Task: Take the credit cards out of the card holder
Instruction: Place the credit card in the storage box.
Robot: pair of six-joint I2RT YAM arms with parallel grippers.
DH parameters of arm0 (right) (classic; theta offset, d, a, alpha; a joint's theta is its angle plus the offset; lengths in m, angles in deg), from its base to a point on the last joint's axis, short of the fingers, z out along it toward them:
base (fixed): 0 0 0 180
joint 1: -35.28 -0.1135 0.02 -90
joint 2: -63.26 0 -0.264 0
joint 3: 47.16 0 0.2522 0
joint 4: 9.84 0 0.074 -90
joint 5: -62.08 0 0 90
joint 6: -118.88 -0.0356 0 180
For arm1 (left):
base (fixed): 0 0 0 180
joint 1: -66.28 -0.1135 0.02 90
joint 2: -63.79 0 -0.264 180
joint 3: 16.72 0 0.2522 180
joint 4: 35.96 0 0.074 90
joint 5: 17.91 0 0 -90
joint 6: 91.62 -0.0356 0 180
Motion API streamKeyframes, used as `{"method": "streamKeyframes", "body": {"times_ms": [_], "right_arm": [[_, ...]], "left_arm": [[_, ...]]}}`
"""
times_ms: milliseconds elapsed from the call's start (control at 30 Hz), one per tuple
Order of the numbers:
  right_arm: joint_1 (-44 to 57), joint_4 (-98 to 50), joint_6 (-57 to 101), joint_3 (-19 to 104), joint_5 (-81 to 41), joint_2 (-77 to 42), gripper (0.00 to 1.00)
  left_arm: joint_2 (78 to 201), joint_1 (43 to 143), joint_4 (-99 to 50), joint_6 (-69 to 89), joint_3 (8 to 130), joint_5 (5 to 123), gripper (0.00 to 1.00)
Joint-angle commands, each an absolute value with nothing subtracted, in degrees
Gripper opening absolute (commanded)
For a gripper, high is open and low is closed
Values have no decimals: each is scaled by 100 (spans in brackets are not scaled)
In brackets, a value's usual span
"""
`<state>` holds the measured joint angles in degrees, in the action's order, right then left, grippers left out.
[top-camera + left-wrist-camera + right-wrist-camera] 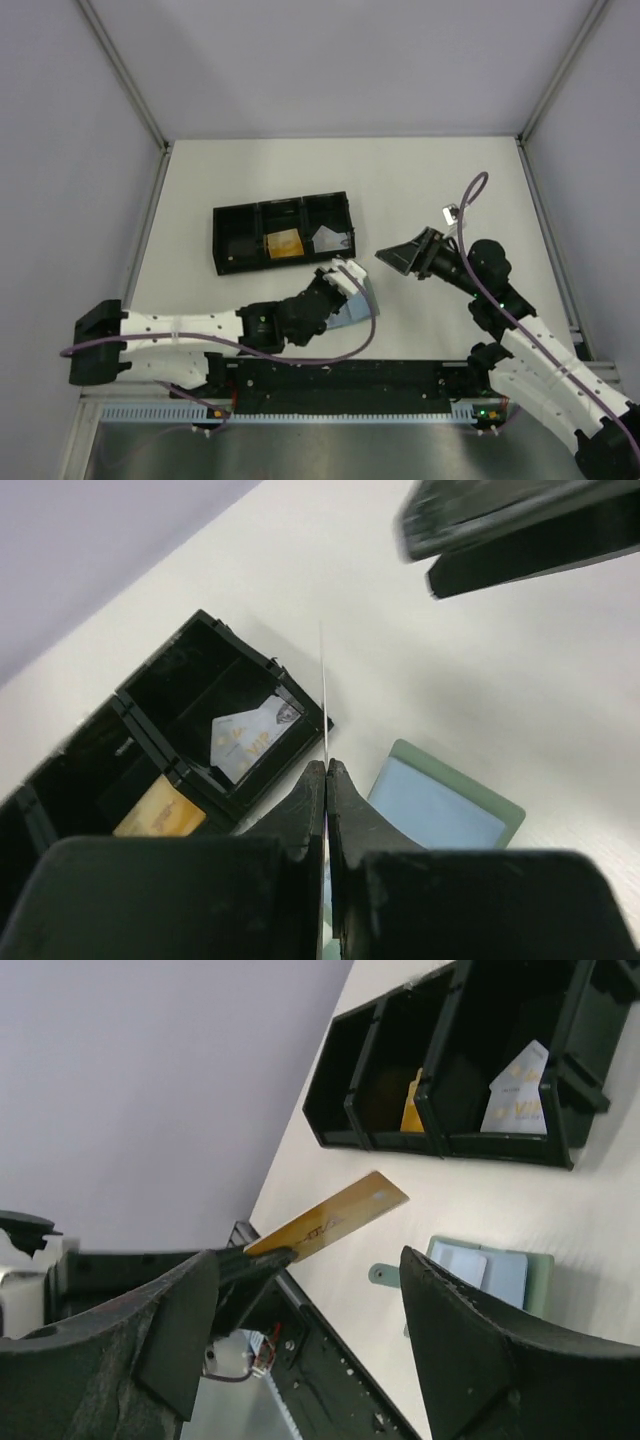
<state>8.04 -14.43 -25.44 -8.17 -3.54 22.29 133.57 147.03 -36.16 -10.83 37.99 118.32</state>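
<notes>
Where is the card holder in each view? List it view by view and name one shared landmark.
Top external: card holder just below centre, to the near right of the black tray.
Left wrist: card holder at lower right, to the right of the tray.
Right wrist: card holder at lower right, below the tray.
Shared landmark: the tray.

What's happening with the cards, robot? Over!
Left gripper shut on gold card. Right gripper open, empty. Card holder open on table. Silver card, second gold card in black tray. Path clear.
</notes>
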Motion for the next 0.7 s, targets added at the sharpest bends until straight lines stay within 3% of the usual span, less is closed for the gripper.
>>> {"method": "streamKeyframes", "body": {"times_ms": [0,267,433,667], "right_arm": [[760,-1885,-1516,-352,-490,2564,75],[760,-2308,-373,-238,-95,2697,78],[716,-1886,688,-238,1046,2539,77],[259,-2684,2482,692,1707,1889,74]], "left_arm": [[12384,13881,-2932,855,3274,10236,0],[11056,12078,-2924,1894,2596,7519,0],[11274,11858,-2503,1430,2973,6147,0],[11766,11849,-1185,235,4018,5206,0]]}}
